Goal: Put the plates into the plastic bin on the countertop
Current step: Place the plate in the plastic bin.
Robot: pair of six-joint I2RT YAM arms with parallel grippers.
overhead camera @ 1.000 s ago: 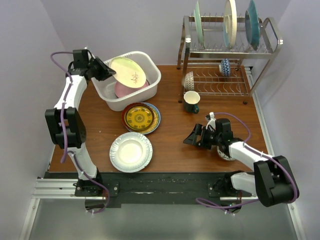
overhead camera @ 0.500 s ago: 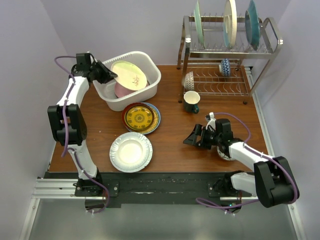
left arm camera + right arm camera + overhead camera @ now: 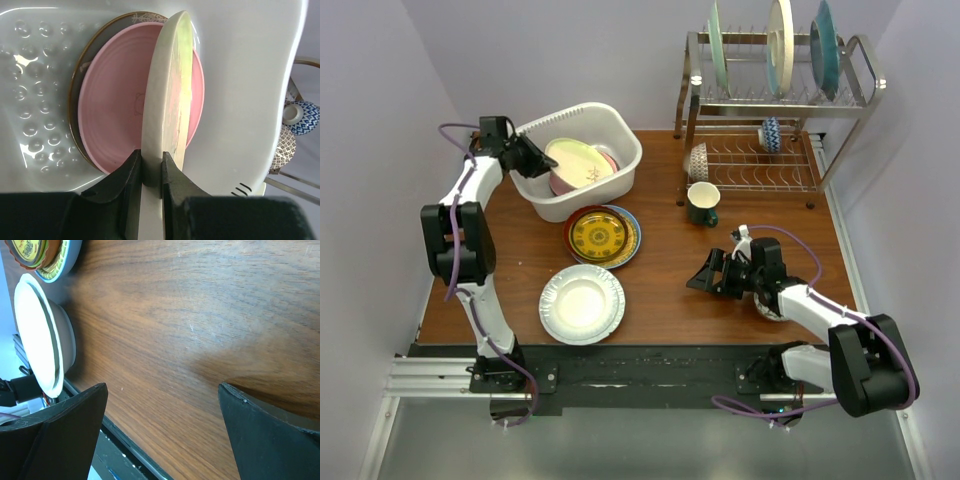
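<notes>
White bin [image 3: 585, 200] at 11 o'clock is showing a pink plate [image 3: 115, 110] and a cream plate [image 3: 170, 90] going lime-ish. Yellow patterned plate [image 3: 599, 234] is sitting on a blue plate [image 3: 635, 238]; countertop [image 3: 660, 285] is looking reddish-brown, grainy.

left arm [image 3: 472, 185], right arm [image 3: 810, 300]: white links, black joints | cables [image 3: 444, 275]: purple | pincer fingers [image 3: 125, 182]: black

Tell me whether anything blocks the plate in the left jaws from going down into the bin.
Nothing visible does. The cream plate, pinched at its edge by the left jaws, hangs tilted inside the bin, over a pink plate lying on a darker one. It would simply land on those.
</notes>
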